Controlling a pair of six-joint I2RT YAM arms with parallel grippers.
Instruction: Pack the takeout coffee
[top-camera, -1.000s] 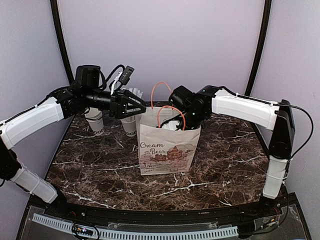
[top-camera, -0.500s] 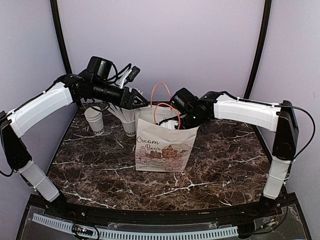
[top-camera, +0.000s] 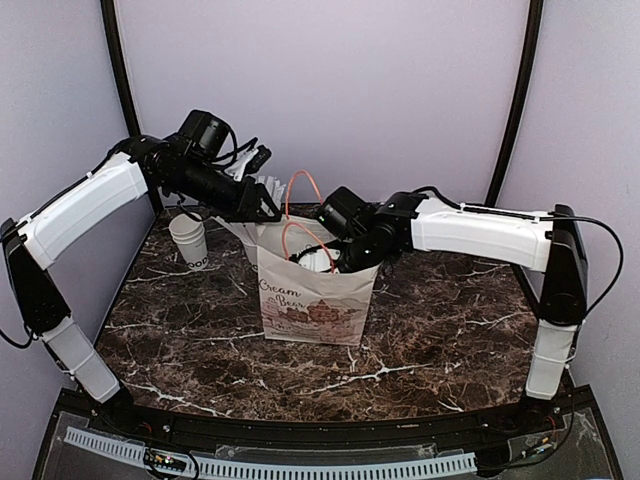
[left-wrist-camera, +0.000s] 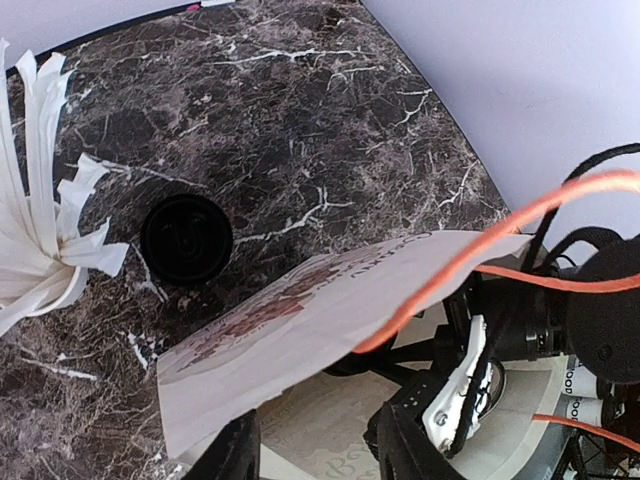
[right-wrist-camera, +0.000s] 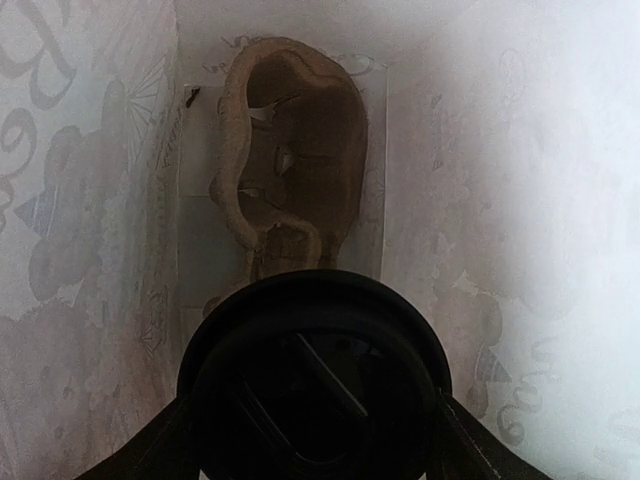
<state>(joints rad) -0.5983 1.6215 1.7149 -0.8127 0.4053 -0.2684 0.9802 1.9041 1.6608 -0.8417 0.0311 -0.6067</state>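
Observation:
The takeout coffee (right-wrist-camera: 315, 385) shows in the right wrist view as a black dome lid, low inside the paper bag (top-camera: 315, 300). My right gripper (right-wrist-camera: 315, 435) is opening around it, one finger at each side of the lid. From above, that gripper (top-camera: 335, 262) reaches down into the bag's mouth and the cup is mostly hidden. My left gripper (left-wrist-camera: 320, 452) hovers at the bag's rear left rim (left-wrist-camera: 300, 320). Its fingers stand apart, and only the bag's inside shows between them. An orange handle (left-wrist-camera: 480, 250) crosses above it.
A white cup full of straws (left-wrist-camera: 40, 240) stands behind the bag on the left. A lidless stack of white cups (top-camera: 190, 240) is further left. A round black lid (left-wrist-camera: 186, 238) sits on the marble behind the bag. A brown cardboard piece (right-wrist-camera: 295, 150) lies on the bag's floor.
The bag has slid left with both grippers. My right gripper has stayed about as deep in it, around the coffee. My left gripper has moved to the bag's rim and its jaws have narrowed.

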